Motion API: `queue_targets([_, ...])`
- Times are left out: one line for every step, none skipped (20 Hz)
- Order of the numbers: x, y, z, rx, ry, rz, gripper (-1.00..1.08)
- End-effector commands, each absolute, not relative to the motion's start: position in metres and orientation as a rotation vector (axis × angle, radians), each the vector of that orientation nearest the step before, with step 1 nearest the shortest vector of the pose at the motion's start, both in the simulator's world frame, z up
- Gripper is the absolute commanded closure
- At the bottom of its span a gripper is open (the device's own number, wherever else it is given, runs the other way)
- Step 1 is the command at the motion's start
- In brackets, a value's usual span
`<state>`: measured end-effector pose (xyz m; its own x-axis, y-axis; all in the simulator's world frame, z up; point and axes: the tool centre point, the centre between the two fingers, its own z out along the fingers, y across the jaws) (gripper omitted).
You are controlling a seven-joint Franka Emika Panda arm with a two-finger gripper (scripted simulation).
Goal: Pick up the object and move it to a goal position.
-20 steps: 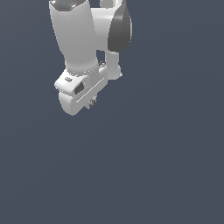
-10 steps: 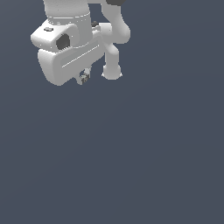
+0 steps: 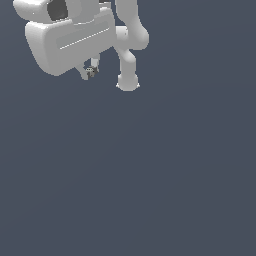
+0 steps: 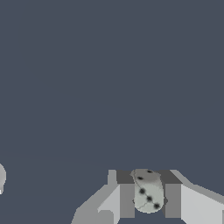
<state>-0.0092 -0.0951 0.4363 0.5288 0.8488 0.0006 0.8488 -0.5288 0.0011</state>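
Observation:
The object is a small pale-grey rounded lump with dark spots, held between my two grey fingers. In the exterior view it shows as a tiny mottled speck, the object, under the big white hand near the top of the exterior view's left. My gripper is shut on it, with a short finger showing just above the speck. In the wrist view my gripper has one pad pressed against each side of the lump. No goal marker shows in either view.
The white arm link and its round base end hang to the exterior view's right of the hand. A plain dark blue-grey background fills everything else. A pale rounded part peeks in at the wrist view's edge.
The hand has risen and swung toward the exterior view's left over the last second, carrying the lump with it. It now looks larger in the exterior view.

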Motion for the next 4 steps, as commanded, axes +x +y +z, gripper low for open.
queue_targets([-0.0092, -0.0956, 0.4403, 2.747, 1.525, 0.000, 1.08])
queue_targets([-0.0090, -0.0957, 0.4407, 2.747, 1.525, 0.000, 1.08])
queue_targets([-0.0087, -0.0957, 0.4406, 2.747, 1.525, 0.000, 1.08])
queue_targets([-0.0086, -0.0957, 0.4404, 2.747, 1.525, 0.000, 1.08])
